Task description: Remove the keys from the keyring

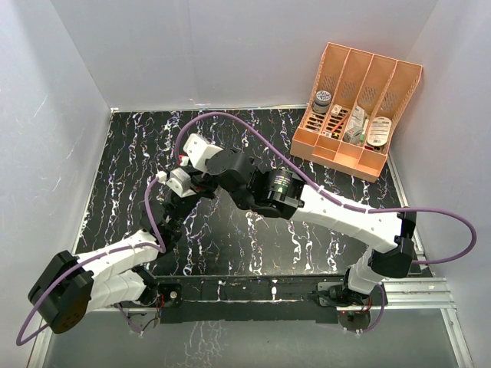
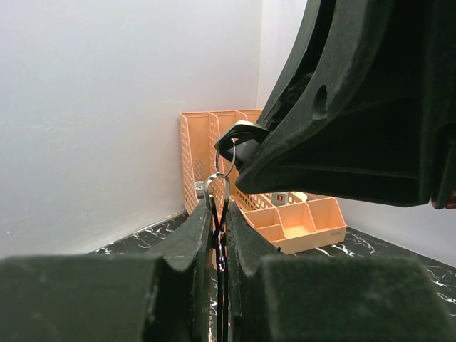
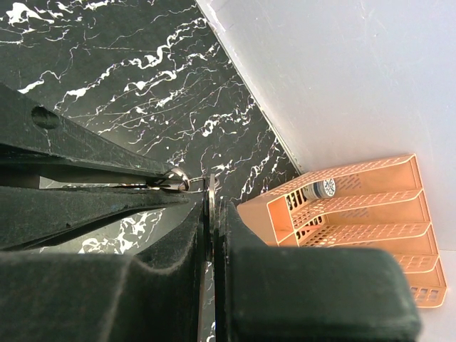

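1. Silver wire of the keyring (image 2: 232, 155) shows as a thin arc just left of centre in the left wrist view. It is lifted off the bench (image 1: 245, 253) and hangs between the two claws.
2. Left claw (image 2: 219, 214), bottom centre of that view: fingers pressed together on the keyring. The ring's loop stands just above the fingertips, and threads through the key's head.
3. Right claw (image 2: 239, 144), the dark mass entering from upper right: tips closed on the flat key's head. The right wrist view agrees, with a thin metal edge pinched between its own fingers at lower centre.
4. Overhead view: the arms meet left of centre and the grasp itself is hidden under the wrists. Other keys, red head included, not made out.
5. Step in hand, as I judge it: work the key's head round the coil to the split end and off.
6. To do it well, fix the ring with the left claw and move the key along the wire's curve. A straight pull would only load the wire and might drag it out of the pinch.
7. Use small turns, with the key's plane square to the wire so the head does not jam in the overlap.
8. Risk: both grips are narrow and on smooth metal, so a slip would drop the bunch to the bench. Orange organiser (image 2: 299, 221), right of centre, stands well apart and is no obstruction.
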Robot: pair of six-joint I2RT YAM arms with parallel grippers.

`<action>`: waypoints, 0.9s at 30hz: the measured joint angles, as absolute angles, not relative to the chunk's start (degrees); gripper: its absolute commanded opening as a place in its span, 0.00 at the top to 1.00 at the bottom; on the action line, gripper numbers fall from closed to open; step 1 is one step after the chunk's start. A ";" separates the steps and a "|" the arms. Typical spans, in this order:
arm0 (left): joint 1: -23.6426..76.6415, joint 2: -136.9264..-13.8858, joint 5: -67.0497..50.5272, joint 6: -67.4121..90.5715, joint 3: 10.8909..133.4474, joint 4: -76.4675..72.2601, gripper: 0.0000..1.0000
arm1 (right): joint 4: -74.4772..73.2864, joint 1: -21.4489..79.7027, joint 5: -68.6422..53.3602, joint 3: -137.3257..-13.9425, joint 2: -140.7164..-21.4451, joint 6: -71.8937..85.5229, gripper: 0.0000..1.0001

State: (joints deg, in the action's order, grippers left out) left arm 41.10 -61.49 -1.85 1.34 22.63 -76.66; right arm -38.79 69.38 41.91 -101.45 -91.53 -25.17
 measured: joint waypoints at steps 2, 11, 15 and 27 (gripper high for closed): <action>41.12 -61.34 -1.87 1.08 22.79 -75.88 1.00 | -38.87 69.38 41.63 -101.45 -91.53 -25.17 1.00; 41.17 -60.05 -3.07 -0.45 25.15 -71.24 1.00 | -41.85 69.71 41.30 -104.03 -91.53 -26.72 1.00; 41.21 -58.52 -5.41 -1.80 27.03 -67.75 1.00 | -43.75 69.87 41.10 -106.65 -91.53 -28.73 1.00; 41.15 -53.04 -16.32 -11.42 34.79 -47.75 1.00 | -51.27 70.46 38.85 -111.22 -90.83 -31.92 1.00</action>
